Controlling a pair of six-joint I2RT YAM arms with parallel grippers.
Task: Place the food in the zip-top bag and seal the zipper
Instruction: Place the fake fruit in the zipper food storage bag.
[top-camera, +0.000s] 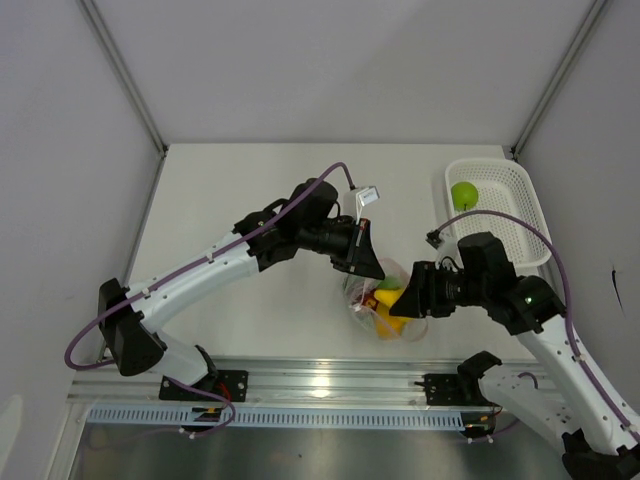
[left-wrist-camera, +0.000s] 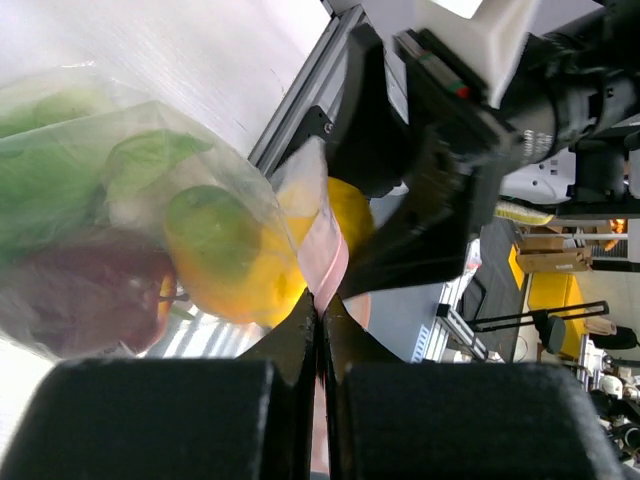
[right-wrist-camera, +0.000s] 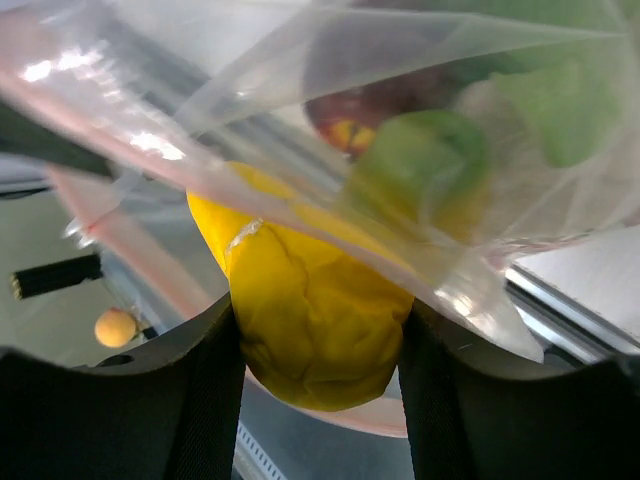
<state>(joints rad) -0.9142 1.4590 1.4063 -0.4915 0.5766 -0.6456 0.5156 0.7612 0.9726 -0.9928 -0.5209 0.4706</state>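
Bag (top-camera: 385, 300) between the two grippers, over the front part of the tabletop (top-camera: 250, 190). Crumpled film blurs its contents into red, green and leafy smears, and its long axis cannot be judged. The pink zipper (left-wrist-camera: 325, 255) runs up out of the left gripper (left-wrist-camera: 320, 310), which is clenched on it. The right gripper (top-camera: 403, 297) grasps a yellow fruit (right-wrist-camera: 310, 330) at the bag's mouth; whether film lies between them is unclear. Both arms reach inward, wrists facing. A green apple (top-camera: 464, 195) lies well apart in the basket (top-camera: 520, 215).
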